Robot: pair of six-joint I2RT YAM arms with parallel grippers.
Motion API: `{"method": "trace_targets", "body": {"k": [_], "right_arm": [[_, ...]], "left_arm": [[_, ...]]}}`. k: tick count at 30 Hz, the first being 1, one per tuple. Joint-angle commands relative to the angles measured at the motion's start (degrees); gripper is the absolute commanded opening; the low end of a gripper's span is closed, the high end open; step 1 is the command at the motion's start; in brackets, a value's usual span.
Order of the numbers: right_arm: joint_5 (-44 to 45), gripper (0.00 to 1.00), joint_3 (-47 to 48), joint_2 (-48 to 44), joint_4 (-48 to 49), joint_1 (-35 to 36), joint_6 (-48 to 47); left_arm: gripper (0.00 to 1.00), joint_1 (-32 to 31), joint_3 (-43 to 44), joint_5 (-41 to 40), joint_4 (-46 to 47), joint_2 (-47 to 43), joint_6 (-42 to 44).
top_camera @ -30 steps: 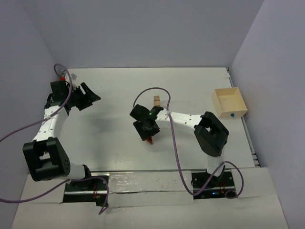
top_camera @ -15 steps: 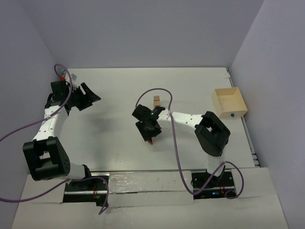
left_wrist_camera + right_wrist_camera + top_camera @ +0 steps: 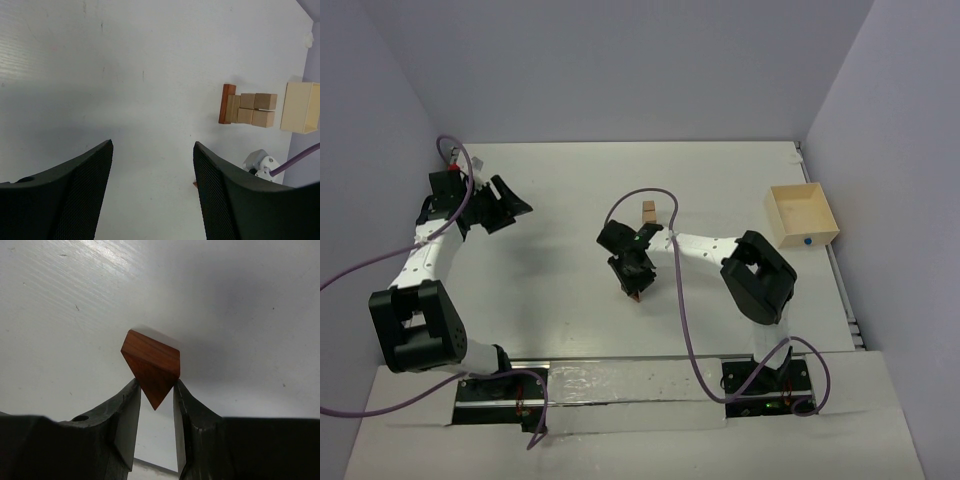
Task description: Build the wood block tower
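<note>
The pale box point(image 3: 802, 215), bare wood inside, sits well right of the tower point(image 3: 648, 212). The left gripper point(image 3: 152, 147) gapes wide, holding nothing. Only its wrist view shows the tower's tan cubes and reddish end piece. Near the tower's front, the right gripper point(image 3: 156, 389) pinches the reddish-brown wedge point(image 3: 151, 362).

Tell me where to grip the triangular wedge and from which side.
Come down from above with the right end effector, fingers on the two sides meeting at the point of the triangular wedge. Those sides taper, so probably seat deeper, toward its wider part.
</note>
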Motion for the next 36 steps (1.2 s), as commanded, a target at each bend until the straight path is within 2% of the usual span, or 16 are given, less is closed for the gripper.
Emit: {"method": "trace_targets", "body": {"k": [1,4,7,17,20,23,30,31,36], "right_arm": [[0.18,0.07,-0.98,-1.51,2.93,-0.24,-2.23],[-0.04,0.02,-2.47,-3.41,3.68,-0.30,-3.94],[1.21,0.02,-3.36,-5.49,4.37,-0.30,-5.65],[6.05,0.01,-4.94,-7.32,6.69,-0.39,-10.05],[7.68,0.00,-7.70,-9.73,11.68,-0.23,-14.86],[10.10,0.00,-10.52,-12.01,16.87,-0.30,-19.63],[16.39,0.00,-19.21,-20.57,35.83,-0.20,-36.92],[16.92,0.00,-20.61,-20.75,36.22,-0.12,-37.27],[17.69,0.00,-29.85,-28.30,51.98,0.55,-51.97]], "left_arm": [[0.72,-0.32,1.97,3.81,1.56,-0.09,1.11],[0.71,-0.34,0.92,6.49,2.49,-0.51,0.64],[0.71,-0.51,-0.02,9.17,3.57,-1.30,0.18],[0.71,-0.99,0.06,8.76,2.73,-2.17,1.05],[0.71,-1.69,-1.42,11.28,3.62,-2.36,0.65],[0.69,-3.26,-3.04,17.80,5.30,-2.23,0.01],[0.68,-11.58,-3.98,24.92,4.92,-1.90,2.59],[0.68,-12.26,-3.94,24.92,4.77,-1.90,3.07],[0.66,-17.49,-1.74,22.26,0.77,-1.87,7.35]]}}
